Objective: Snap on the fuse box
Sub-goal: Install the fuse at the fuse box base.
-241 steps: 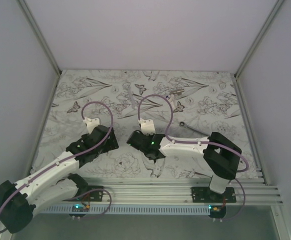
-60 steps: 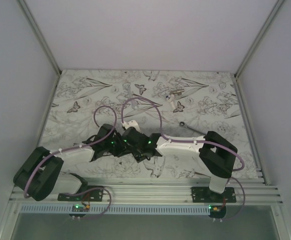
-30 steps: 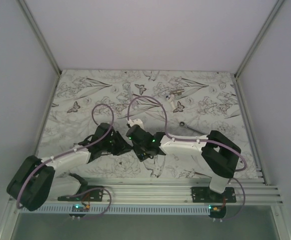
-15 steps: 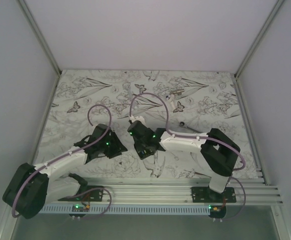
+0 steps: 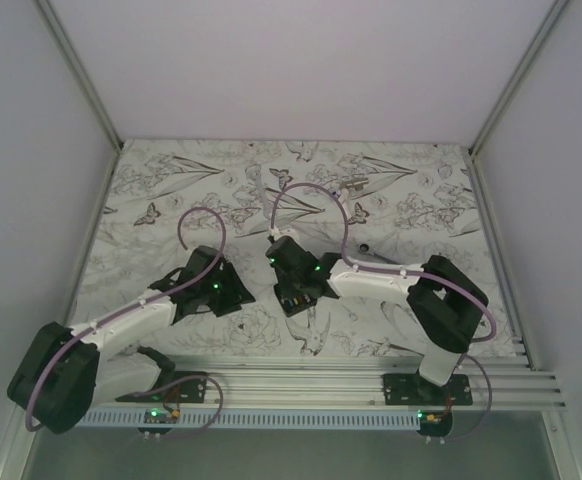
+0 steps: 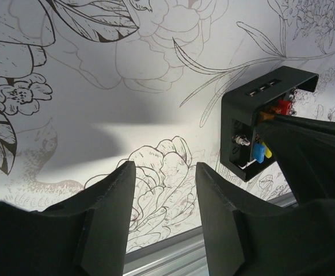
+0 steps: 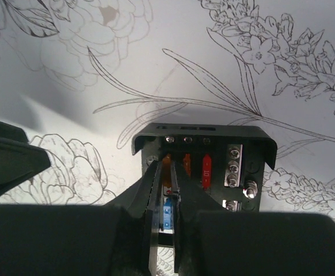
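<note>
From above, the fuse box [image 5: 297,299] is lying face up on the table [image 5: 171,190], near its front edge. At the left wrist, the left pincer [image 6: 164,187] is standing spread and empty, and the box is sitting skewed, off to its right. At the right wrist, the right pincer [image 7: 167,172] is reaching among the fuses, which are running lengthwise away from it. Its fingers are nearly together; I cannot tell whether it is gripping anything.

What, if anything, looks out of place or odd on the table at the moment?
Nothing looks spilled or broken. The fuse box lies with its coloured fuses uncovered, and the right gripper hangs right over them, its jaws nearly together.
</note>
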Available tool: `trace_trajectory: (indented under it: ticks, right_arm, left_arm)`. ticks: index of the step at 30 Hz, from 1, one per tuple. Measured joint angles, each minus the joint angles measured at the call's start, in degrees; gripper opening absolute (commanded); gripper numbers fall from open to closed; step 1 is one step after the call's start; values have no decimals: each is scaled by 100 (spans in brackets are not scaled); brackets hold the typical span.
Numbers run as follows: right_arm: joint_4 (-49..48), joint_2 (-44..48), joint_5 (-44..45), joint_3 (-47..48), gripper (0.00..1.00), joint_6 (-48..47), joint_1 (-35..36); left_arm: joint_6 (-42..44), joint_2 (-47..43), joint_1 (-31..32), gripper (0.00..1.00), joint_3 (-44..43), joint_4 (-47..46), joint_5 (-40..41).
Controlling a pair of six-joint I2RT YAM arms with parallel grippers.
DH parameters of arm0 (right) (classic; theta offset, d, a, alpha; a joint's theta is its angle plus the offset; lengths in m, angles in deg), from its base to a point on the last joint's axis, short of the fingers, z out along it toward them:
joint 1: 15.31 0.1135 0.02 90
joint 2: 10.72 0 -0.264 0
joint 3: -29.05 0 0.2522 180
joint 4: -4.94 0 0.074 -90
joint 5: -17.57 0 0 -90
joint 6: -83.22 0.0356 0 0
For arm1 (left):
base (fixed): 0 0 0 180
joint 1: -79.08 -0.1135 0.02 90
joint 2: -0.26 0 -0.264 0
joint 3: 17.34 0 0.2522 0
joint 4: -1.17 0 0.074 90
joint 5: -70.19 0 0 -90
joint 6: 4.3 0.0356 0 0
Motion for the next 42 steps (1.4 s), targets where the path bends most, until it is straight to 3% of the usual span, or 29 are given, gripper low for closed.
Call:
trace_trajectory:
  ticks: [6, 16, 42]
  right_arm:
    - [229, 90, 155, -4, 17, -48, 13]
    - [1008, 173, 496, 131, 31, -284, 186]
    - [1539, 260, 1056, 184, 36, -282, 273]
  left_arm:
    - [22, 81, 0, 50, -44, 13, -22]
    - [42, 105, 0, 53, -48, 15, -46]
    - [92, 299, 0, 54, -129, 15, -87]
